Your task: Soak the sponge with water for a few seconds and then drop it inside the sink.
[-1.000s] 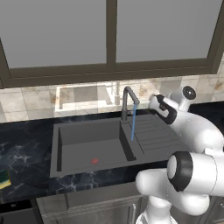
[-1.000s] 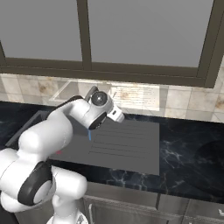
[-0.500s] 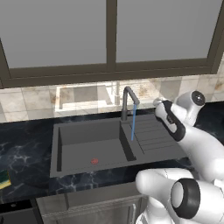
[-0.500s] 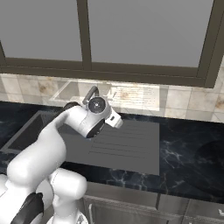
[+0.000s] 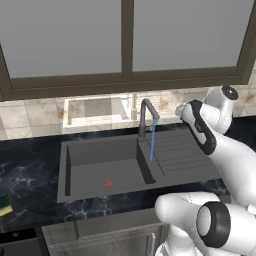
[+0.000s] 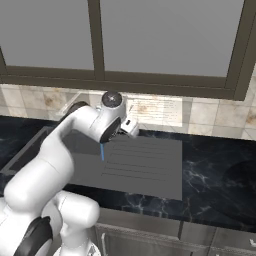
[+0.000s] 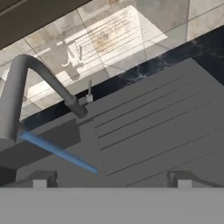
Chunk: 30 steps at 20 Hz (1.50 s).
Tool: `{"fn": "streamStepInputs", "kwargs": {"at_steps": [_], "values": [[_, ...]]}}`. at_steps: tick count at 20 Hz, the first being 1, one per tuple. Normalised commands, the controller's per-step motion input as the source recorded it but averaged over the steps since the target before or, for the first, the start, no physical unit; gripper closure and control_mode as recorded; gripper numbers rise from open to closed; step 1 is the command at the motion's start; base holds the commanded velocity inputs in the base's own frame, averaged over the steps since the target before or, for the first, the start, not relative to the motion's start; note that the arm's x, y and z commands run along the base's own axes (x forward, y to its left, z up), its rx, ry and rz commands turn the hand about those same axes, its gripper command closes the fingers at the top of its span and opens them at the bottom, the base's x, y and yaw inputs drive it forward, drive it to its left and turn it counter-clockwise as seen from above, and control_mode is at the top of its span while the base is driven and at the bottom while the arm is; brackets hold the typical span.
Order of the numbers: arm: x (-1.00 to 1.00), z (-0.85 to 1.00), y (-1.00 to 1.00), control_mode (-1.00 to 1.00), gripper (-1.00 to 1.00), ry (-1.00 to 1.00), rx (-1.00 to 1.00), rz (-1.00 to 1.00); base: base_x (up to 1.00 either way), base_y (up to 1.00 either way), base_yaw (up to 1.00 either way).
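No brand, label or legible writing anywhere on the fixtures or walls.

Gripper (image 7: 111, 178) raised above the ribbed drainboard (image 7: 153, 127), right of the faucet (image 5: 146, 116). Two dark finger tips (image 7: 40, 179) spread wide apart at the bottom of the hand view, nothing between them, nothing touched. Hand pointed down and forward at the drainboard ribs and the faucet base.

Sponge (image 5: 4, 204) lying far off at the left edge of the left base view, on the marbled black countertop (image 5: 30, 172), well left of the sink (image 5: 105, 167) and near the counter's front edge. Dark green top with a yellow layer below. Well apart from the gripper.

Water (image 5: 152, 141) running as a thin light-blue stream from the curved spout, landing on the flat strip between the basin and the drainboard. Same stream seen as a slanted blue line in the hand view (image 7: 57, 151), and as a short blue streak beside the arm in the right base view (image 6: 102, 152).

Small red drain mark (image 5: 108, 184) on the basin floor, left of the stream. Tiled backsplash (image 6: 210, 114) behind, dark-framed window (image 5: 125, 45) above.
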Motion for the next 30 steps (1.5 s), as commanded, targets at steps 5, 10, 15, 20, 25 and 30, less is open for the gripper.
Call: {"fn": "streamStepInputs", "kwargs": {"at_steps": [5, 10, 15, 20, 25, 30], "values": [[-0.04, 0.57, 0.0, -1.0, -1.0, 0.29, 0.0, 0.1, 0.0, 0.0, 0.0], [-0.14, 0.29, 0.0, -1.0, -1.0, 0.24, 0.0, 0.06, 0.0, 0.0, 0.0], [-0.19, 0.0, 0.12, -1.0, -1.0, 0.05, 0.0, 0.06, 0.0, 0.0, 0.0], [-0.05, -0.15, 0.27, -1.0, -1.0, 0.0, 0.0, 0.07, 0.0, 0.0, 0.0], [0.0, -0.1, 0.36, -1.0, -1.0, -0.01, 0.0, 0.09, 0.0, 0.0, 0.0], [0.0, 0.0, 0.47, -1.0, -1.0, 0.0, 0.0, 0.07, 0.0, 0.0, 0.0]]}}
